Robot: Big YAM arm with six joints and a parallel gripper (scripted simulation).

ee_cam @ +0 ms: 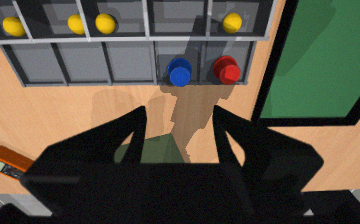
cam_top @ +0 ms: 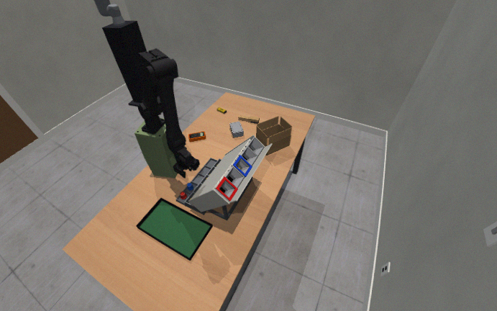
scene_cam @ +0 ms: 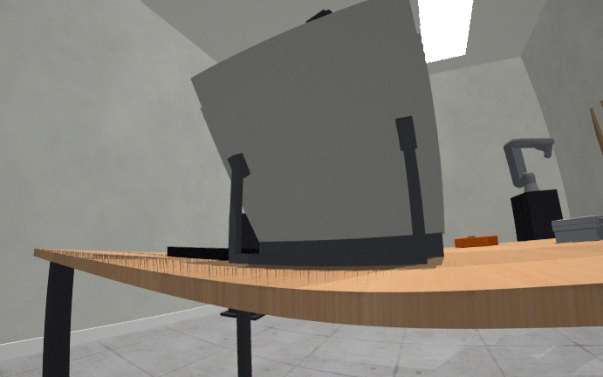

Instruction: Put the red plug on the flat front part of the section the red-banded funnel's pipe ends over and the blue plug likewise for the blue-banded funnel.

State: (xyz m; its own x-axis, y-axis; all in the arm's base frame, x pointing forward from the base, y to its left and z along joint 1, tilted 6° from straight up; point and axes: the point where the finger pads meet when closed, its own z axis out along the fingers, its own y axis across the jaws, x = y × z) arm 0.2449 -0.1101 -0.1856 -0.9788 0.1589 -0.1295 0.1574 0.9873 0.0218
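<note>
In the wrist view the blue plug (ee_cam: 179, 71) and the red plug (ee_cam: 227, 70) stand upright side by side on the two rightmost flat front parts of the sectioned tray (ee_cam: 131, 55). Yellow marbles (ee_cam: 105, 23) lie in several sections behind; one marble (ee_cam: 232, 22) lies behind the red plug, and the section behind the blue plug looks empty. My gripper (ee_cam: 179, 111) is open and empty, pulled back from the blue plug over bare table. In the top view the gripper (cam_top: 183, 170) hangs beside the tray, near the blue plug (cam_top: 190, 186) and the red plug (cam_top: 183, 195). The red-banded funnel (cam_top: 226, 188) and the blue-banded funnel (cam_top: 242, 165) top the grey cover.
A green mat (cam_top: 174, 227) lies in front of the rig and shows at the right of the wrist view (ee_cam: 326, 60). An orange meter (cam_top: 197, 136), a grey case (cam_top: 236, 129) and a cardboard box (cam_top: 273, 133) sit farther back. The cover's back (scene_cam: 322, 140) fills the exterior view.
</note>
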